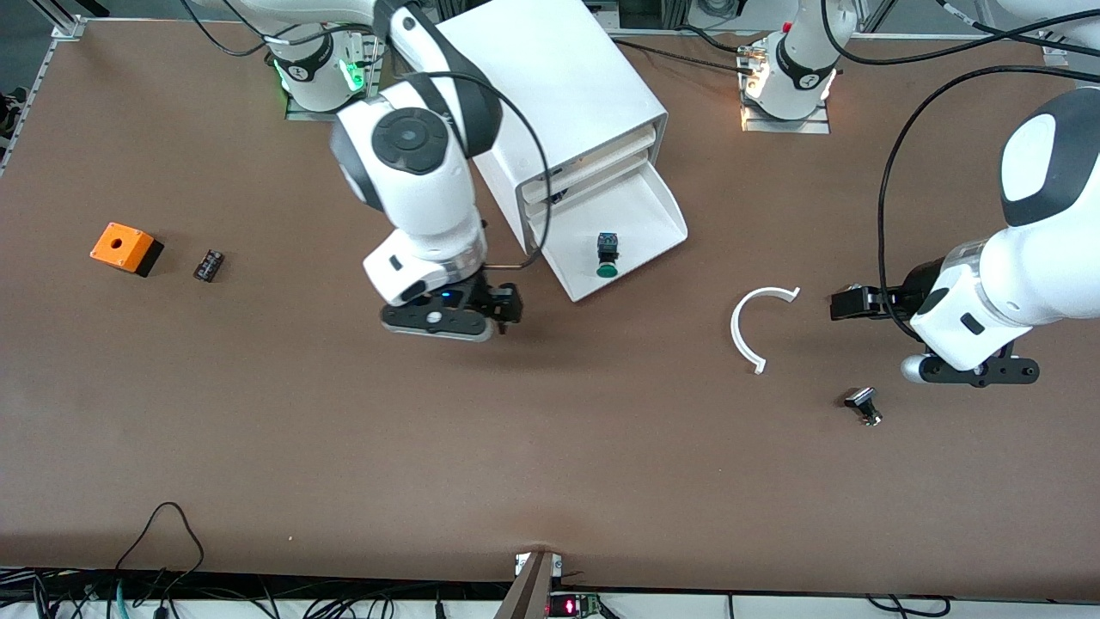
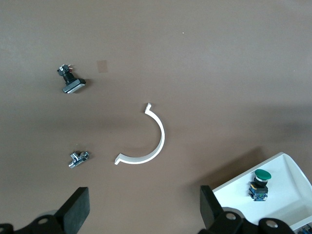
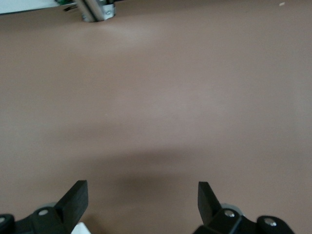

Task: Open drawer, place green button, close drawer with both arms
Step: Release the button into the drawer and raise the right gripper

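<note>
So the one button [image 1: 608, 255] sits in the pulled-out drawer [image 1: 644, 223], well apart from both grippers. Right gripper [image 1: 507, 308] hangs spread and empty over bare table beside the drawer; left gripper [image 1: 846, 303], also spread, hovers near one white arc [image 1: 756, 322].

Brown table [image 1: 550, 447], cables possibly along edge [image 1: 163, 550]

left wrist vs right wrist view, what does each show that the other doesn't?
Only the left wrist view: the button lying in the open drawer, a white curved strip and two small black-and-silver parts on the table. Only the right wrist view: a metal post at the table edge. Both: brown tabletop and that arm's own open pincer, left and right.
</note>
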{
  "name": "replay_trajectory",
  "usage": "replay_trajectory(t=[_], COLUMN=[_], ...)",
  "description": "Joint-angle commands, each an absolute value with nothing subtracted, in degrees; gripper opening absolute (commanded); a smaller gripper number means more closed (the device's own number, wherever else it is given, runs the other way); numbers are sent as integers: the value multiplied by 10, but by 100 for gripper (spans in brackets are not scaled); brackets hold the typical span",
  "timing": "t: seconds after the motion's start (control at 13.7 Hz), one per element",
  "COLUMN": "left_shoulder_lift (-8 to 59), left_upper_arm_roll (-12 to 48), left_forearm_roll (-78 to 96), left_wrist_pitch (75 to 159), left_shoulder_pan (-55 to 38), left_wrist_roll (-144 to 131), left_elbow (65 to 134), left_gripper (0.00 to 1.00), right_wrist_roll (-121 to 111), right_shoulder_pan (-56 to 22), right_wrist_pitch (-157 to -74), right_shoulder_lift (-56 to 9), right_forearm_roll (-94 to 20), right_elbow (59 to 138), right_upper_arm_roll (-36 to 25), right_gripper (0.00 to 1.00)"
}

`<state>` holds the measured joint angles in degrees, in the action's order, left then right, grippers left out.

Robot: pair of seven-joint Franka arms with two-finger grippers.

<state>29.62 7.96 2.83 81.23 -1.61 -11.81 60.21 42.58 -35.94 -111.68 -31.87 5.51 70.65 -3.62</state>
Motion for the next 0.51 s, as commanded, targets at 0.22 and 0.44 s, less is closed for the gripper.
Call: replay_trajectory(t=[0.22,0.44], left_shoulder_lift=[296,296], left_upper_arm_roll=[79,79], left_forearm_roll=[-3,-45], left_wrist_pitch=[925,1020], left_shoulder_pan=[-58,-101], left_wrist_roll=[-368,-453], left_elbow=[662,733], left_gripper=[100,100], right_wrist_roll=[310,253], right_shoulder_pan=[-310,-238], right_wrist_pitch=[-1034,-1033], right_shoulder_lift=[-232,-197], right_forearm_roll=[51,26], right_elbow=[760,791], right_upper_arm_roll=[-76,-51], right_gripper=[100,100])
